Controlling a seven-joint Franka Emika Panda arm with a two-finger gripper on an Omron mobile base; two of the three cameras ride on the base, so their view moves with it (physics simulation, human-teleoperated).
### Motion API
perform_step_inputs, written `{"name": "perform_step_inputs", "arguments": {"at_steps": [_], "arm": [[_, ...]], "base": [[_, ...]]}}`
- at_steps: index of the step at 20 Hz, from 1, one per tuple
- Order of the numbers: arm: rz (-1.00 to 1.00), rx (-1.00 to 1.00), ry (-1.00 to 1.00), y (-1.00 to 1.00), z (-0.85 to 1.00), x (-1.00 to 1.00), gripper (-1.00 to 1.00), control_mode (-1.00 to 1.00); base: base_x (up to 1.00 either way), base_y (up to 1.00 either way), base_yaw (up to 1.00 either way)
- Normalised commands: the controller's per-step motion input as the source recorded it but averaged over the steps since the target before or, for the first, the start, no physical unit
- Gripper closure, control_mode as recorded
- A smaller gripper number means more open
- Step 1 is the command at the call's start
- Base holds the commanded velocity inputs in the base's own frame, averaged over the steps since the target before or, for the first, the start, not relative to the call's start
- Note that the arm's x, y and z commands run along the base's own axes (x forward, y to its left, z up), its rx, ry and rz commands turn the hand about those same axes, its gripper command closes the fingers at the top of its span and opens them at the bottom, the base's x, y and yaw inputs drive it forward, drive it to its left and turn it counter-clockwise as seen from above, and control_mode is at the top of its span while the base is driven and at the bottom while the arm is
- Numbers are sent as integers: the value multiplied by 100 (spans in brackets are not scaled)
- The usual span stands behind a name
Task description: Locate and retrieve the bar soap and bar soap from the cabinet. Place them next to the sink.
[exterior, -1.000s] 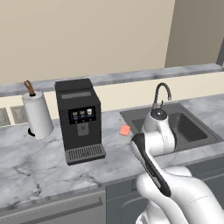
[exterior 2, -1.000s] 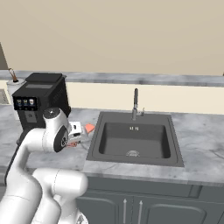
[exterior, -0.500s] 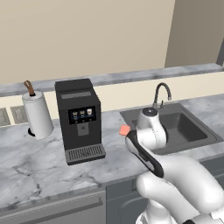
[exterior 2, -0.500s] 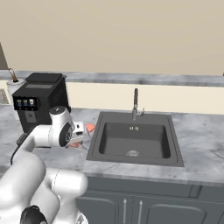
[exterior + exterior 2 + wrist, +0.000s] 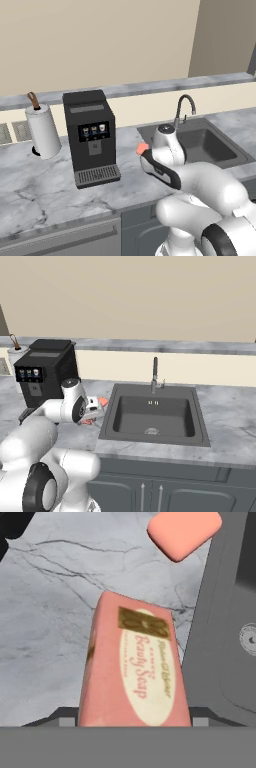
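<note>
The boxed bar soap (image 5: 134, 672) takes up the lower middle of the hand view. It's a blocky pink pack with a pale oval face, script reading "Beauty Soap" and a small brown-gold patch near its top end. A darker brownish strip can be seen down its left edge. The gripper (image 5: 134, 721) looks clamped on this bar: the grey finger tips (image 5: 65, 719) are seen tight against both of its lower sides at the bottom edge.

The plain coral bar soap (image 5: 183, 532) is found at the upper right of the hand view — flat, unmarked, with rounded corners. It lies on the marble counter (image 5: 50, 612) right at the dark rim of the sink (image 5: 225, 612), which runs down the right side. The two bars are apart, with bare marble between them.

In the left base view the coral bar (image 5: 142, 148) peeks out at centre frame, just left of the basin (image 5: 202, 145) and the gooseneck faucet (image 5: 183, 107). A black coffee machine (image 5: 91, 137) stands left of centre, and a paper towel roll (image 5: 42, 130) is seen further left.

In the right base view the gripper (image 5: 94, 411) is low over the counter left of centre — the coral bar (image 5: 102, 402) shows just beside it, next to the sink's left rim.
</note>
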Motion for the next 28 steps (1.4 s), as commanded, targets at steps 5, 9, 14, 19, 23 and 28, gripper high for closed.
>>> {"name": "perform_step_inputs", "arguments": {"at_steps": [5,9,14,19,23,28], "arm": [[0,3,0,0,-23,3,-100,-100],[0,5,0,0,-15,1,-100,-100],[0,4,0,0,-10,4,-100,-100],[0,2,0,0,-12,9,-100,-100],[0,0,0,0,-12,13,-100,-100],[0,-5,6,0,14,-2,-100,-100]], "base": [[0,0,0],[0,0,0],[0,0,0],[0,0,0],[0,0,0],[0,0,0]]}}
